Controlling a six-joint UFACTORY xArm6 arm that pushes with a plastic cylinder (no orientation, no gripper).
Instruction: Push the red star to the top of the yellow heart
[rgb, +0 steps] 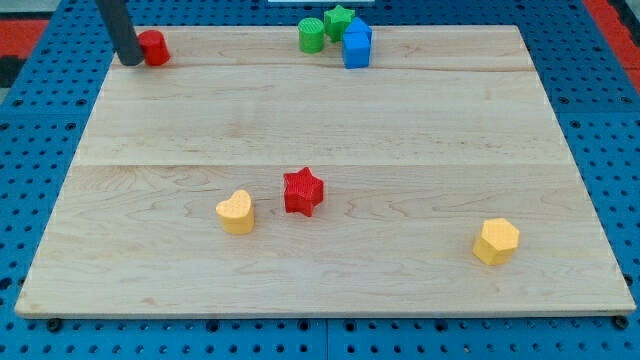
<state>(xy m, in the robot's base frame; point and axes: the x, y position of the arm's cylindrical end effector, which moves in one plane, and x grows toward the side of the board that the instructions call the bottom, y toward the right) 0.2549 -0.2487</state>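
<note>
The red star (303, 191) lies a little below the board's middle. The yellow heart (236, 212) lies just to the star's left and slightly lower, a small gap between them. My tip (131, 60) is at the board's top left corner, touching or almost touching the left side of a red round block (154, 47). The tip is far from the star and the heart.
A green cylinder (312, 36), a green star (339, 20) and two blue blocks (356, 44) cluster at the board's top edge, right of centre. A yellow hexagon (496, 241) sits at the lower right. The wooden board (320, 110) rests on a blue pegboard.
</note>
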